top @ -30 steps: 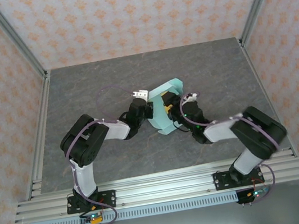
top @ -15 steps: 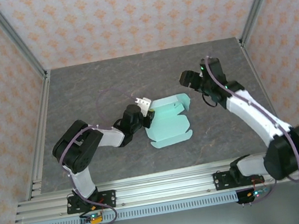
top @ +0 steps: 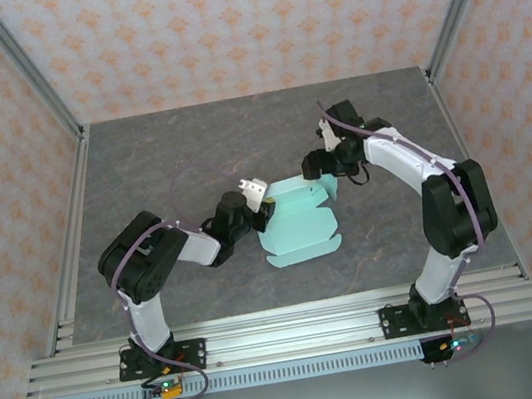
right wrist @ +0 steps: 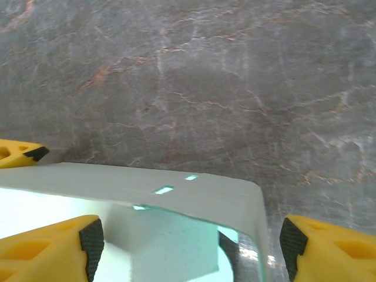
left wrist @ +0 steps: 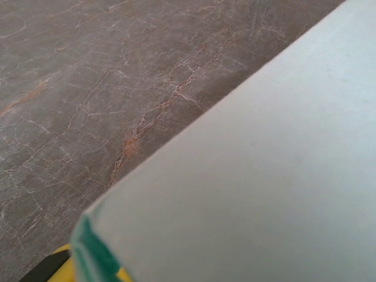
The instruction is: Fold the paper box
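Right jaws: spread wide. The right gripper (right wrist: 191,238) has a black pad (right wrist: 91,236) on each side of the paper box (right wrist: 176,191), and I cannot tell whether either pad touches it.
Right gripper's place: at the box's far right corner in the top view, over a folded-up flap with two small slots.
Left jaws: only a little open. The card lies close across the left wrist view, with a sliver of yellow finger (left wrist: 61,269) under its near corner.
Left gripper (top: 258,208): against the box's left edge.
Paper box: pale mint-green, mostly flat and open, lying mid-table between the two grippers, with tabs along its near edge.
Table (top: 159,166): grey, veined like stone.
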